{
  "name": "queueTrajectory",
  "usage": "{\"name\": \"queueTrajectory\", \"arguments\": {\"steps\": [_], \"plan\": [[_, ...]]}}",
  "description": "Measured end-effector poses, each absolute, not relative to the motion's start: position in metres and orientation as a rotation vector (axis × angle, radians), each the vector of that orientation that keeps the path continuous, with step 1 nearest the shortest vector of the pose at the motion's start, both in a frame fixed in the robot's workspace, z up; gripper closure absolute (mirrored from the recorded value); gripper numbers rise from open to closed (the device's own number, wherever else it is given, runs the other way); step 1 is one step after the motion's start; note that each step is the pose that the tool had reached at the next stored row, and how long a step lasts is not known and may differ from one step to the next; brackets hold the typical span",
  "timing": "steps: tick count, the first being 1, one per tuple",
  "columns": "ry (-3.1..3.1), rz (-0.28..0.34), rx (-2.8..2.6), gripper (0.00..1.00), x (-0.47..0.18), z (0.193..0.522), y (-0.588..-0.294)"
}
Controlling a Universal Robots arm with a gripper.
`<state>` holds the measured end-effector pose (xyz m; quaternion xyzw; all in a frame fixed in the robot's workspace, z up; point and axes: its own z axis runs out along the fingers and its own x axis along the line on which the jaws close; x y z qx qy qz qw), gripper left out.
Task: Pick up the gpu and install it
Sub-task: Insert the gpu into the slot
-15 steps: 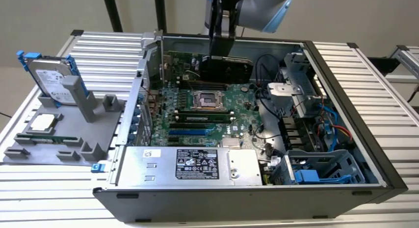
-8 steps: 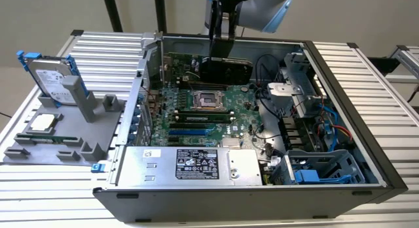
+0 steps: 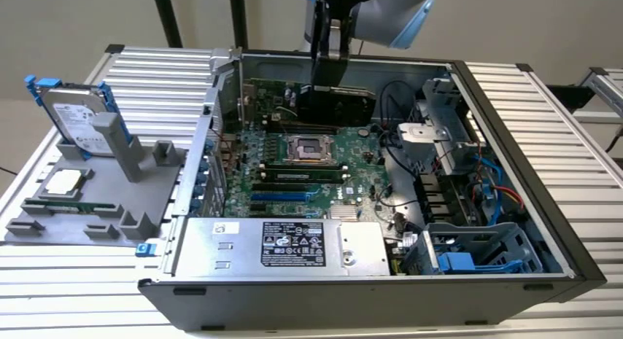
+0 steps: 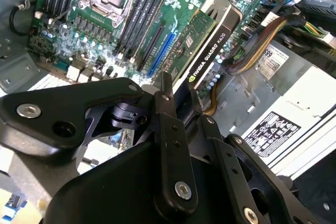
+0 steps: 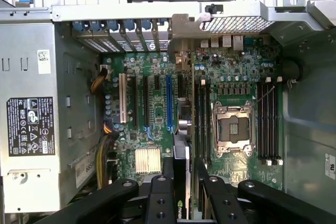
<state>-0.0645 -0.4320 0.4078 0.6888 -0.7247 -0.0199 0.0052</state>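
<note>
One arm is reaching down into the open computer case (image 3: 545, 230) in the exterior view, and the gripper (image 3: 331, 80) has the gpu (image 3: 336, 104) held on edge above the motherboard (image 3: 292, 171), toward the far wall. In the second wrist view the fingers (image 4: 170, 129) pinch the card's top edge, shroud angled toward the blue slot (image 4: 160, 45). In the first wrist view the card sits edge-on beside that slot; any tilt or sideways offset here could jam the connector or snag the yellow cables (image 5: 102, 156).
</note>
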Motion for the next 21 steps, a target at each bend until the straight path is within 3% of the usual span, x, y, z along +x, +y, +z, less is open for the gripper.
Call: {"name": "queueTrajectory", "arguments": {"steps": [21], "plan": [[-2.269,-0.062,2.157,1.0,-0.065,0.383,-0.432]]}}
